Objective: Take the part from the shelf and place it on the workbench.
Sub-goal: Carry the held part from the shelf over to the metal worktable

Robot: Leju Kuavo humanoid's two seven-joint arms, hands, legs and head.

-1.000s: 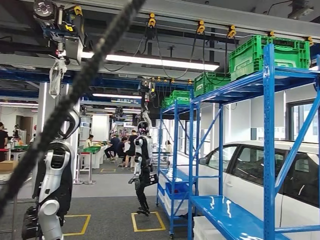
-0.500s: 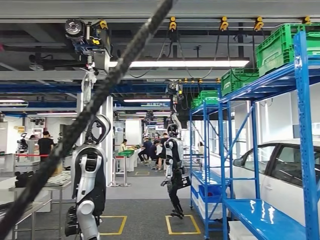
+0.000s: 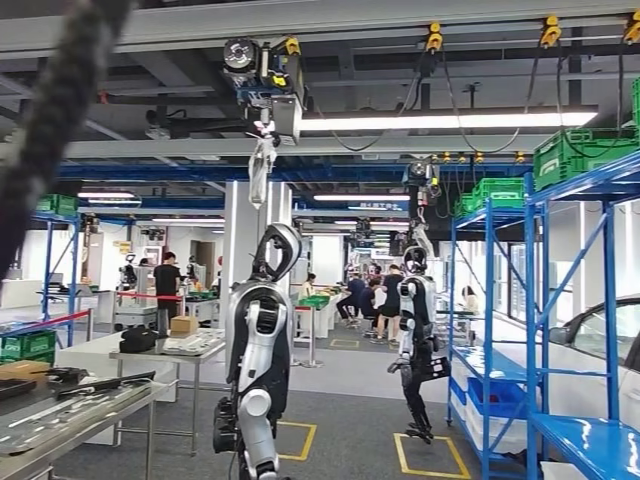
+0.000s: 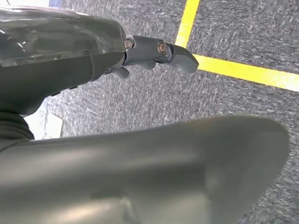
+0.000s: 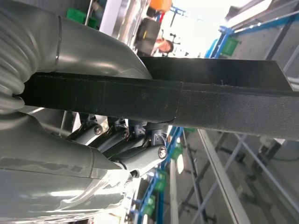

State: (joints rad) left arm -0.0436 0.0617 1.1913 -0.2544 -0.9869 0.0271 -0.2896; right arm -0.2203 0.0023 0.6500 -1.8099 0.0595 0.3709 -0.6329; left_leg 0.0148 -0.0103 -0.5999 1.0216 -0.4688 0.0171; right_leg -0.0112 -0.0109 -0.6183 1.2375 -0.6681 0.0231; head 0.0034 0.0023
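Head view looks across a factory hall. A thick dark cable (image 3: 53, 120), blurred and cut off by the frame's edge, crosses the upper left corner. Blue metal shelves (image 3: 543, 300) stand on the right, with green crates (image 3: 581, 155) on top and blue bins (image 3: 494, 395) lower down; their right side runs out of frame. A silver and black humanoid robot (image 3: 260, 360) stands in the middle with its lower body cut off, and a second humanoid (image 3: 415, 340) stands by the shelves. A grey workbench (image 3: 68, 415) sits at lower left, holding dark items too small to make out. People (image 3: 167, 285) in the background are distant and unclear.

Right wrist view shows the right hand (image 5: 119, 140) grasping a long flat black part (image 5: 197, 100), thumb on one face and grey fingers (image 5: 141, 154) curled under the other. The part's far end runs out of frame.

Left wrist view shows the left hand (image 4: 148, 51) over grey carpet (image 4: 239, 37) with yellow floor tape (image 4: 243, 72). Its fingers are loosely extended and hold nothing. A blurred grey thumb (image 4: 159, 172) hides much of the floor.
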